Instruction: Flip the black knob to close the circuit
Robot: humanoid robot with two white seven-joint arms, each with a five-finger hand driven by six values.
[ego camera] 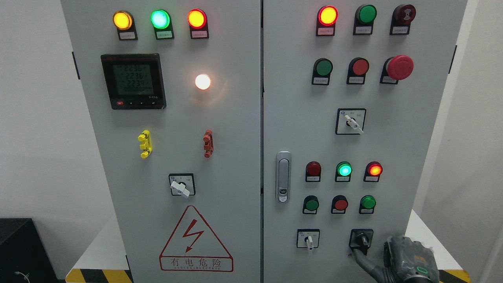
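Observation:
The black knob (361, 239) sits on a black square plate at the lower right of the grey cabinet's right door (393, 149), its handle pointing roughly downward. My right hand (377, 259) comes in from the bottom right corner, just below and right of the knob. One long grey finger (363, 261) stretches up-left and its tip touches the plate's lower left edge beside the knob's handle. The other fingers stay bunched near the hand's body (408, 261) and nothing is held. My left arm is out of view.
A white-handled selector (309, 239) sits left of the black knob, with three push buttons (340, 204) above. A door latch (283, 177) stands near the seam. The left door carries a meter (133, 81) and a warning triangle (195, 239). Yellow-black floor tape (98, 275) lies below.

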